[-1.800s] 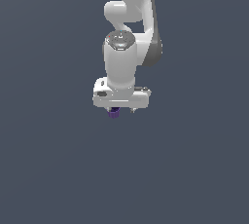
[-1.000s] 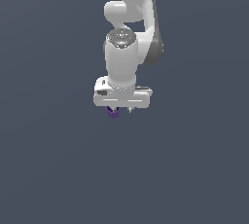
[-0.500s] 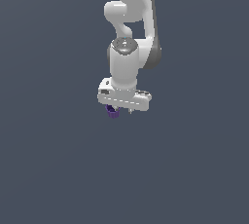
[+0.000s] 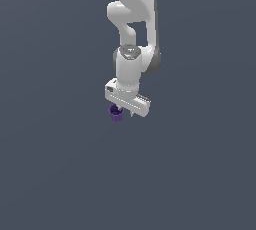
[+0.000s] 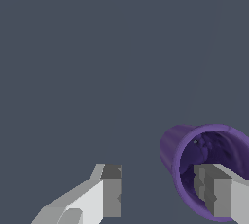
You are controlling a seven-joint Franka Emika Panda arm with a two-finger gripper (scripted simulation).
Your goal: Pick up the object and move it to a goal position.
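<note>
The object, a small dark purple cup, shows just under the end of the white hand that is toward the exterior view's left. My gripper points down over it, and the hand is tilted. In the wrist view the cup shows its hollow mouth, and one finger reaches inside that hollow. The other finger stands well apart from the cup's outer wall, with bare floor between them. The gripper is open and straddles one side of the cup's wall without pinching it.
A plain dark grey-blue floor fills both views. The white arm rises above the hand. Nothing else shows.
The hand has tilted and turned, so its end toward the exterior view's right now sits lower. The upper arm links have shifted. The cup stays in nearly the same spot.
</note>
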